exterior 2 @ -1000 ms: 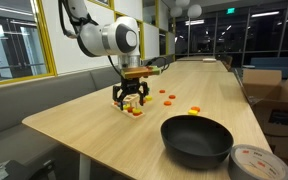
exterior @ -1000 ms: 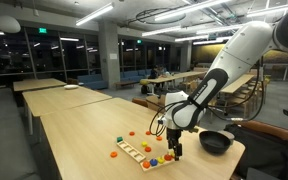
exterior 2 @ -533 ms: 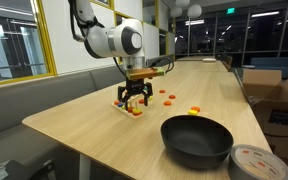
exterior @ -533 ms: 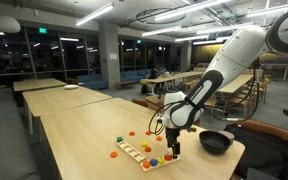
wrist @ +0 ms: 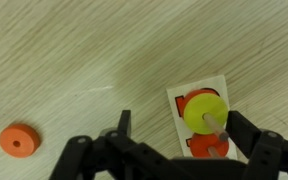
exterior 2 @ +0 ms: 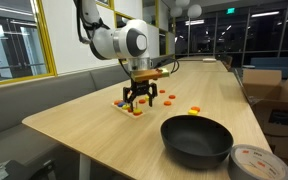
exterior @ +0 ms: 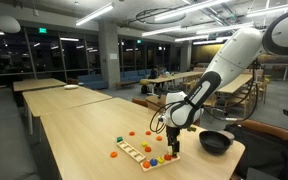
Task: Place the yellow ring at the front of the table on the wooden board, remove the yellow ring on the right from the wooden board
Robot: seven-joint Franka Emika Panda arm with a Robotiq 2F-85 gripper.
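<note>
Low over the wooden board [wrist: 175,112], the gripper [wrist: 181,130] has its jaws wide apart, nothing held. The yellow ring [wrist: 204,113] sits on a peg between them, nearer the right finger in the wrist view. My worry: closing off-centre could snag the peg and tip or drag the board across the table [wrist: 84,60].

Arm [exterior: 212,82] arched fwd, hand [exterior 2: 142,98] vert., facing down, jaws wide apart.

Wooden board [wrist: 178,99]: lay on the table [wrist: 84,50], under the gripper [wrist: 180,122].
Pegged ring [wrist: 204,113]: sat atop the board.
Loose ring [wrist: 19,140]: lay on the table, well left of the board in the wrist view.
Bowl [exterior 2: 196,140]: stood nearer the camera, apart from the board.
</note>
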